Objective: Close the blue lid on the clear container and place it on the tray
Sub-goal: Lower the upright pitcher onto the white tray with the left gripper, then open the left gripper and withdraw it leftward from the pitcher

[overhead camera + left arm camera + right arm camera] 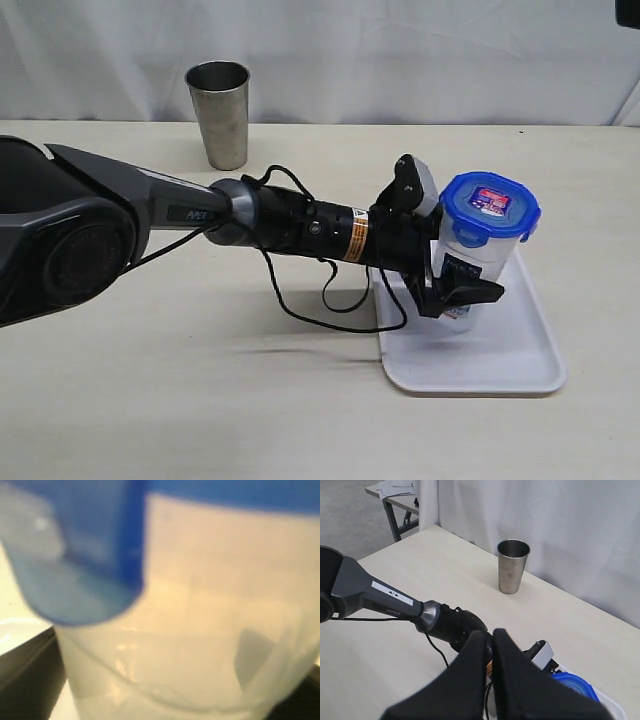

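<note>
I see my right gripper point(491, 635) pressed shut. There's a steel cup point(512, 566) at eleven o'clock, the blue lid point(572, 684) at three.

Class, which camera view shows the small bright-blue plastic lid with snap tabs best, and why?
The exterior view: the bright-blue plastic lid shows whole, sticker on top, sitting on the tall clear plastic container. The left wrist view shows the lid only as a blurred close-up; the right wrist view catches just a corner of it.

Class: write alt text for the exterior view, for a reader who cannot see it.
The left hand straddles the clear container, which stands on the white tray with the blue lid on top. A steel cup stands farther back on the table.
</note>
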Motion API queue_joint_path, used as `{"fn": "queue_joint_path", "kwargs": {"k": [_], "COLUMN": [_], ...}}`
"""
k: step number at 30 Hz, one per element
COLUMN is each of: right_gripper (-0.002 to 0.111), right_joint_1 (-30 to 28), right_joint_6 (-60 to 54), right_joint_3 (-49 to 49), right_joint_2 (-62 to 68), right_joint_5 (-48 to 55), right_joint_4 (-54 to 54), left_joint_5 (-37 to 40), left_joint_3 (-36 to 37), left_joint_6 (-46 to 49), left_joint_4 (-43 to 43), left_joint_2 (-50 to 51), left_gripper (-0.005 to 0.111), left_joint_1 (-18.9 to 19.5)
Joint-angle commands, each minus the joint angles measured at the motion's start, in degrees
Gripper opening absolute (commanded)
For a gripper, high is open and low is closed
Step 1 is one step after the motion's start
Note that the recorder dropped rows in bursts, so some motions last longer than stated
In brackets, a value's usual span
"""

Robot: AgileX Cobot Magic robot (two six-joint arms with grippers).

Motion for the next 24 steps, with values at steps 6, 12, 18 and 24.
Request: {"fn": "queue_joint_path", "kwargs": {"k": [6,12,18,24], "right_gripper": [0.004,0.004,0.004,0.004], "right_joint_1": [0.1,0.1,0.1,0.1], "right_joint_6": [0.1,0.1,0.1,0.1], "right_joint_3": [0.1,0.1,0.1,0.1], "right_joint_2": [-0.3,-0.3,-0.3,-0.3], "right_joint_5": [-0.4,-0.4,-0.4,-0.1], "right_joint_4": [-0.1,-0.1,-0.1,-0.1], "left_joint_5": [-3.7,-12.0,-14.2,-15.4], "left_joint_3": [0.0,0.0,0.0,0.0], "left_joint_6": [-0.6,-2.4,-4.2,-6.7], "left_joint_4": [0.8,9.3,15.9,19.0], "left_joint_2": [0.0,0.0,-0.1,-2.1], "left_gripper": [0.084,0.084,0.084,0.083], "left_joint_1": [2.3,7.5,10.1,15.0]}}
